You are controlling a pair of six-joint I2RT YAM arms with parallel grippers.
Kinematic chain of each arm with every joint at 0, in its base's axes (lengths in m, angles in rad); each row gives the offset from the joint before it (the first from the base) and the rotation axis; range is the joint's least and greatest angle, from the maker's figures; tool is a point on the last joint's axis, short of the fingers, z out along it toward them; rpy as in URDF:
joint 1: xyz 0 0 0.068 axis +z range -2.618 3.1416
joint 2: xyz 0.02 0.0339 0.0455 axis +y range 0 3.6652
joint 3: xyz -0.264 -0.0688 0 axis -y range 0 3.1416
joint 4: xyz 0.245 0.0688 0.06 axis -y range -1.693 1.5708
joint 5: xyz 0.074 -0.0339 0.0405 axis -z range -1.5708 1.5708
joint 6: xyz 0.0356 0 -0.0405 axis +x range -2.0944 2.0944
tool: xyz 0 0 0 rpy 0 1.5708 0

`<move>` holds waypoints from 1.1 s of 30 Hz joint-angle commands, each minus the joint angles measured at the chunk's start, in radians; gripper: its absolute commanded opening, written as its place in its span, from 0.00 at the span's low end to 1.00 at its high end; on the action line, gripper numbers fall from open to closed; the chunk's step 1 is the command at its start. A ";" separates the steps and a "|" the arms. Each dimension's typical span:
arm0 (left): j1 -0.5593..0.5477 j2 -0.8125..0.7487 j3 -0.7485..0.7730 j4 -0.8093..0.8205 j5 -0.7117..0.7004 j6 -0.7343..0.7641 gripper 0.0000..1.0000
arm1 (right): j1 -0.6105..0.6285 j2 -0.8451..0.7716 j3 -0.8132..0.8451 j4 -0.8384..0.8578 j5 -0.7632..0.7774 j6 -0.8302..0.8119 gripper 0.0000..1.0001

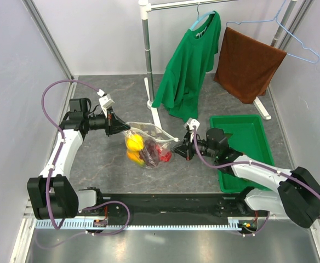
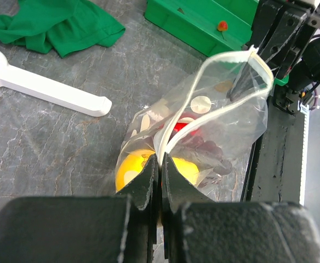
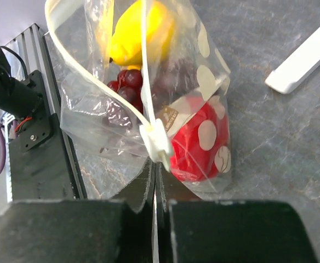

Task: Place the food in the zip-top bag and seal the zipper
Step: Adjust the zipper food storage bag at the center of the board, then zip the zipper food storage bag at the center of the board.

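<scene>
**Q:** Where is the clear zip-top bag with white dots (image 1: pixel 147 131), and what is in it?

**A:** It hangs between the two arms over the grey marbled desk (image 1: pixel 110 170), left of the flat green tray (image 1: pixel 258 159). All the toy food is inside: the yellow mango-like fruit (image 1: pixel 135 142) on the left arm's side, the dark purple grape bunch (image 3: pixel 128 82) in the middle, and the red pepper-like piece (image 3: pixel 195 148) on the right arm's side.

**Q:** What state are the grippers in?

**A:** The left gripper (image 2: pixel 160 176) is closed, pinching one end of the thin clear plastic zipper strip (image 2: pixel 221 56). The right gripper (image 3: pixel 154 176) is closed on nothing near the opposite end, just below the strip's white end piece (image 3: pixel 156 143).

**Q:** Is the mouth sealed?

**A:** No. In the left wrist view the two halves of the zipper strip bow apart into an open loop, meeting only at the ends.

**Q:** What lies beyond the bag?

**A:** A green T-shirt (image 1: pixel 190 66) and a brown towel (image 1: pixel 247 63) hang on hangers from a white rack (image 1: pixel 147 55).
</scene>
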 commanded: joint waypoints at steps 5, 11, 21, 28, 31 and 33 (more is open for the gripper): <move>0.010 -0.007 0.014 0.005 0.011 0.024 0.02 | -0.005 -0.166 0.093 -0.107 0.004 -0.049 0.00; 0.013 -0.028 0.082 -0.104 -0.031 0.143 0.02 | -0.018 -0.280 0.174 -0.371 0.018 -0.135 0.00; 0.010 -0.022 0.091 -0.144 -0.002 0.160 0.02 | -0.022 -0.229 -0.023 -0.108 0.058 -0.055 0.69; 0.012 0.011 0.088 -0.143 0.009 0.156 0.02 | -0.017 -0.070 -0.019 0.110 0.033 -0.017 0.66; 0.013 0.031 0.092 -0.141 0.017 0.153 0.02 | -0.015 0.001 0.000 0.172 0.029 0.003 0.64; 0.012 0.039 0.094 -0.138 0.018 0.150 0.02 | -0.008 0.035 0.010 0.205 0.026 0.011 0.63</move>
